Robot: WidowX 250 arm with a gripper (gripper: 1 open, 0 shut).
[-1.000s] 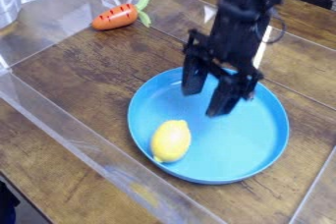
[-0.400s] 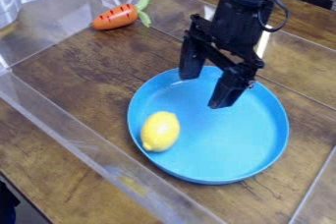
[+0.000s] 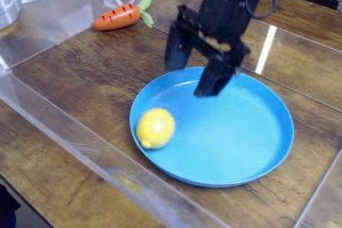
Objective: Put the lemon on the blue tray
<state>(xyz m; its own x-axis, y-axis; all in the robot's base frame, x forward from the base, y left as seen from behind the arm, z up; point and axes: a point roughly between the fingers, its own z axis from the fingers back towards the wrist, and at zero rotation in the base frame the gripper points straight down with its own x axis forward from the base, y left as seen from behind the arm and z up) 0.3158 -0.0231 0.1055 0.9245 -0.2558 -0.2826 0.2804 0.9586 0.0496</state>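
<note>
The dark wooden surface filled my view, with clear plastic walls fencing in the work area, presumably to keep anything that rolled from leaving it. A toy carrot lay near the far left corner, well apart from everything that mattered to me, and I judged it a mere distractor.

The blue tray sat in the middle of the surface, and the lemon was lying inside it, close against the left rim. I read that spot as a sensible resting place: the shallow raised edge would stop an oval fruit from rolling out, so it looked settled where it was rather than perched.

My pincer hung above the far edge of the tray, pointing steeply downward, its two dark fingers spread wide and gripping nothing. There was a clear gap between it and the lemon, no contact at all. With the fingers parted and the fruit sitting free on the blue plastic, I took the placing step as done.

What I would have watched for was the lemon rocking toward the rim, since it lay so near the edge. From that one view I could not tell whether it actually touched the rim or just sat beside it.
</note>
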